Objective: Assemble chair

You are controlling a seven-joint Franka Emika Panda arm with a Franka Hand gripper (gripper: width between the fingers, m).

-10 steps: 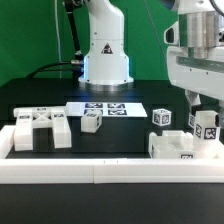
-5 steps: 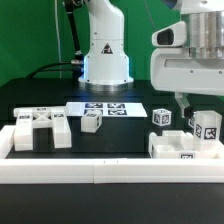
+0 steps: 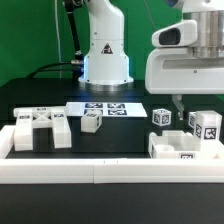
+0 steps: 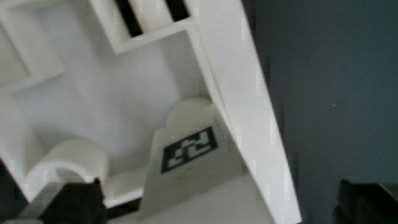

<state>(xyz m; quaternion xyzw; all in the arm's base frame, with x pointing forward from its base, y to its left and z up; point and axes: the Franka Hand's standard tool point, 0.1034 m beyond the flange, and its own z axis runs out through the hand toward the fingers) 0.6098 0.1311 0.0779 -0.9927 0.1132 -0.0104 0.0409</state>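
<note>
Gripper [image 3: 180,103] hanging above chair parts [image 3: 190,140], at 4 o'clock from marker board [image 3: 105,108]. Fingers standing wide apart, holding nothing, likely making room around tagged white part [image 4: 192,147]. Seat block [image 3: 40,130] waiting at 8 o'clock.

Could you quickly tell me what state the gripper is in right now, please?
Gripper: open, fingers spread wide above a white chair part, holding nothing.

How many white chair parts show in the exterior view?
6: seat block at the exterior view's left; small piece mid-table; two cubes, taller block and plate at its right. The arm may hide others.
</note>
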